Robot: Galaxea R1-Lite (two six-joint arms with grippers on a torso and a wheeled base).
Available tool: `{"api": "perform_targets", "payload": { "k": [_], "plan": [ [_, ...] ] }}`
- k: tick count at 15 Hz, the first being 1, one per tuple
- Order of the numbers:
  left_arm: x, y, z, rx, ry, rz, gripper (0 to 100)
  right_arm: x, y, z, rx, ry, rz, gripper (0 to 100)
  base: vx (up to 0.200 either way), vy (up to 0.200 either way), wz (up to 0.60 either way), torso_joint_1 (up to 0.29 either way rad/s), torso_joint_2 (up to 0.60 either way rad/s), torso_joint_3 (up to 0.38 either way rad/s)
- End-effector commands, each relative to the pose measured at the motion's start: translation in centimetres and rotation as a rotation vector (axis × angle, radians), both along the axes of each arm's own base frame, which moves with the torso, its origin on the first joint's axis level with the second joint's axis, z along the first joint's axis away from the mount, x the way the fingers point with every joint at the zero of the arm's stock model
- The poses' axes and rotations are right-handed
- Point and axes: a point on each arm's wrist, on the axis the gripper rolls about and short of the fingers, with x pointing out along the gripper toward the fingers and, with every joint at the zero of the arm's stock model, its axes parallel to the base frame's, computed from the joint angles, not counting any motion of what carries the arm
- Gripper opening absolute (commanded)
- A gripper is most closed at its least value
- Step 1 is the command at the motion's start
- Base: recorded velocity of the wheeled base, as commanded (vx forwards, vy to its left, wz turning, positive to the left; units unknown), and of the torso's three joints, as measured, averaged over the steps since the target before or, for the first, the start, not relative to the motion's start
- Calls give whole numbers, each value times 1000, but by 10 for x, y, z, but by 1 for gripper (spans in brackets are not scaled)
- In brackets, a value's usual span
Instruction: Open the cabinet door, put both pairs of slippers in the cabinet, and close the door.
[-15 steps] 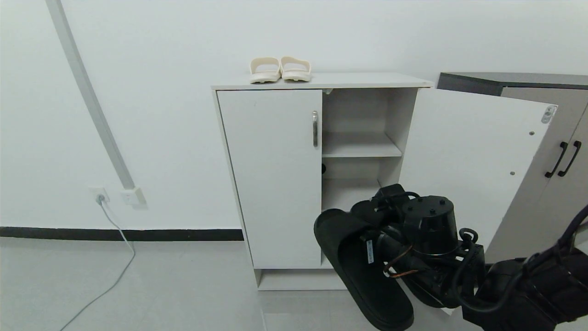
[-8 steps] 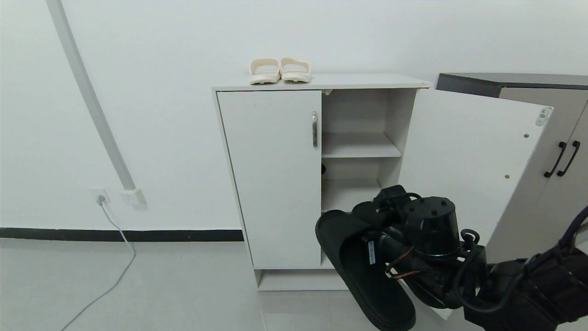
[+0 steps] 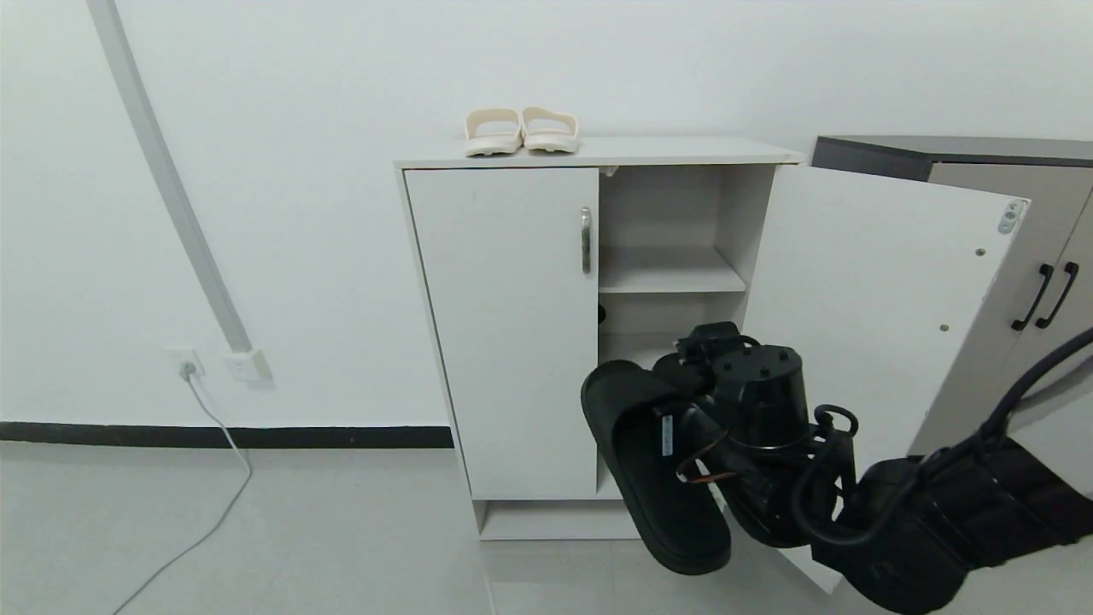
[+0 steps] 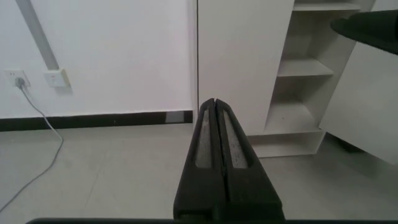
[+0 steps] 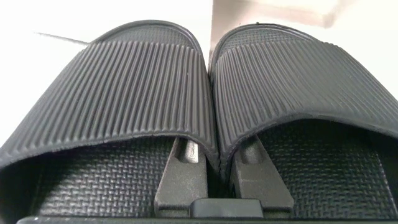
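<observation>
Right wrist view: right gripper [image 5: 216, 163] pinches 2 black slippers [image 5: 140, 87] by adjoining straps [image 5: 200, 99]; head view: open cabinet [image 3: 683, 151] behind; left gripper [image 4: 214, 111] closed.

In the head view the right arm covers most of one of the black slippers [image 3: 657, 478]. Together with the arm they hide part of the lower shelves of the cabinet [image 3: 504, 342] and part of its open door [image 3: 862, 290]. In the right wrist view the fingers [image 5: 180, 180] of the right gripper [image 5: 217, 171] reach in under the ribbed straps, seemingly pinching both inner edges, and the heels run off the frame. The grey cabinet [image 3: 956, 147] is cut by the right edge.
</observation>
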Motion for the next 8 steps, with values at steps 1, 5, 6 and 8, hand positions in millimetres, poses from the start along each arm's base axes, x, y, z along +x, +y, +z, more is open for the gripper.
{"api": "perform_targets", "payload": {
  "k": [1,5,6,8],
  "plan": [
    [0,0,0,1,1,0,0,20,21,-9,-9,13,-91,0,0,0,0,0,0,0],
    [0,0,0,1,1,0,0,31,34,-16,-16,-1,-196,0,0,-150,0,3,2,1],
    [0,0,0,1,3,0,0,30,36,-20,-23,4,-193,0,0,-200,0,7,7,2],
    [0,0,0,1,3,0,0,30,37,-24,-30,10,-190,0,0,-200,0,5,7,0]
  ]
}}
